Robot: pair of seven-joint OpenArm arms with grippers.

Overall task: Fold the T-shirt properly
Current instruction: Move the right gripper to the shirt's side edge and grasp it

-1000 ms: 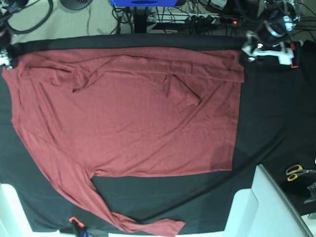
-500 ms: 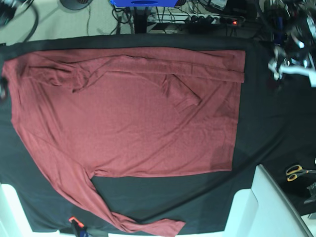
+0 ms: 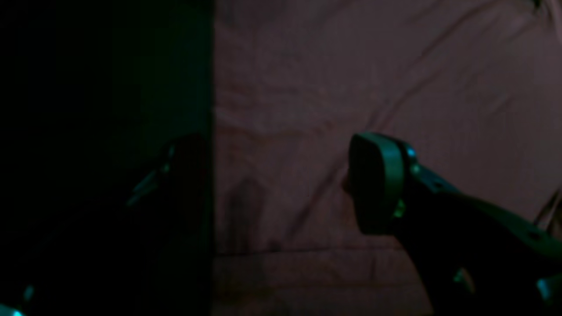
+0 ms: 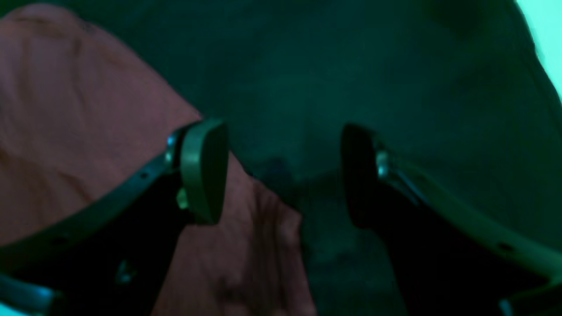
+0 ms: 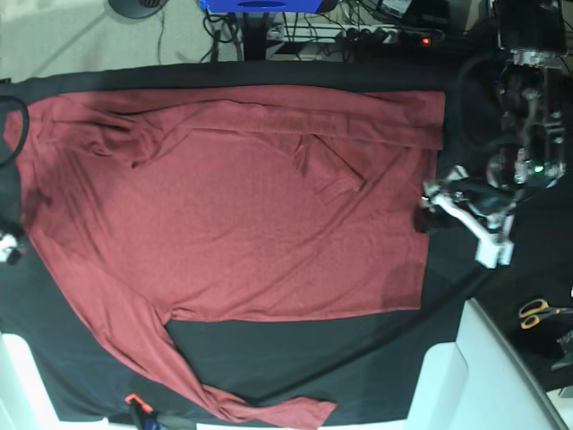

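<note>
Both arms hang low at opposite T-shirt edges, each with fingers spread, gripping nothing.

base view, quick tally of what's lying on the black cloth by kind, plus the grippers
T-shirt: 1
scissors: 1
grippers: 2, the left gripper at the shirt's edge, the right gripper at the opposite edge
black table cloth: 1, under it all
Total: 5
</note>
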